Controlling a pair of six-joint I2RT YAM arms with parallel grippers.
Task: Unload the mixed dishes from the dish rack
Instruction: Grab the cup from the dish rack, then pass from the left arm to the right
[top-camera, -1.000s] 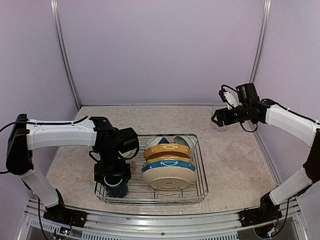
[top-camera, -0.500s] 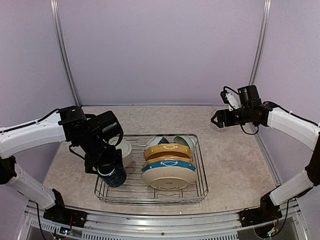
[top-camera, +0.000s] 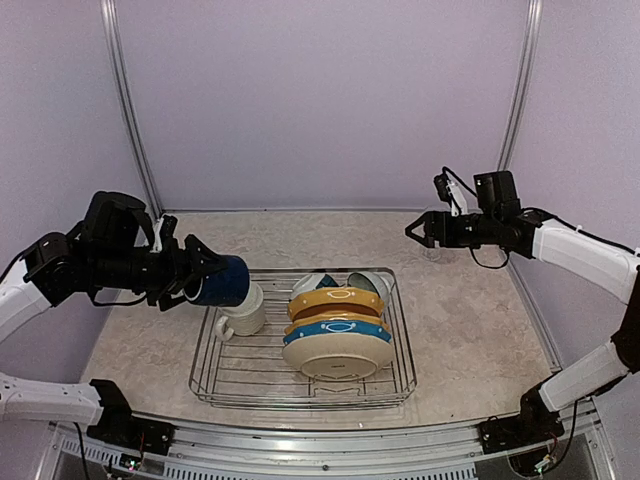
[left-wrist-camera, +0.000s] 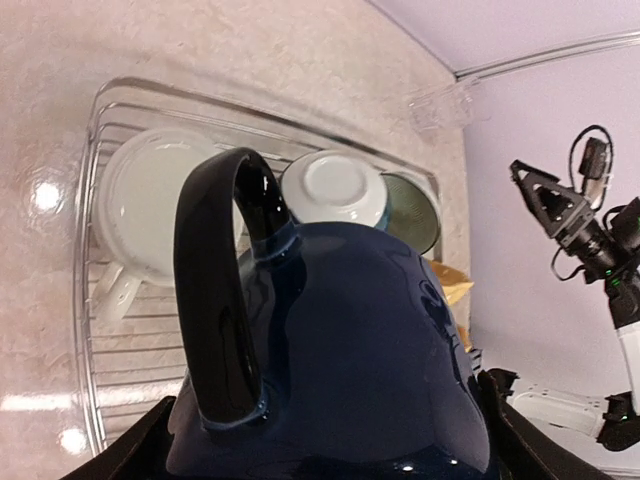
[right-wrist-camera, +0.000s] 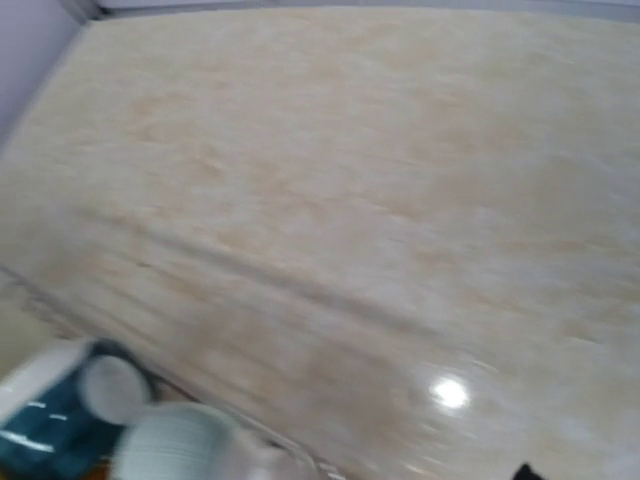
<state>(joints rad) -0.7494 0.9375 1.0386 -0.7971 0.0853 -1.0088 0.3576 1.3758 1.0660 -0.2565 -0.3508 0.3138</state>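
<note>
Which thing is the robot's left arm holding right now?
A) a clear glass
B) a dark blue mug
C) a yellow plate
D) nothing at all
B: the left gripper is closed around the navy mug, holding it in the air by the left side of the dish rack. The mug's dark handle shows in the left wrist view.

The navy mug (left-wrist-camera: 340, 360) fills the left wrist view and is cut off at the bottom edge. It hides most of the left tool (top-camera: 198, 278) and much of the dish rack (left-wrist-camera: 95, 300). The right wrist view is smeared: a teal shape (right-wrist-camera: 45, 430) and a pale round shape (right-wrist-camera: 185, 440) run off frame, too blurred to identify.
</note>
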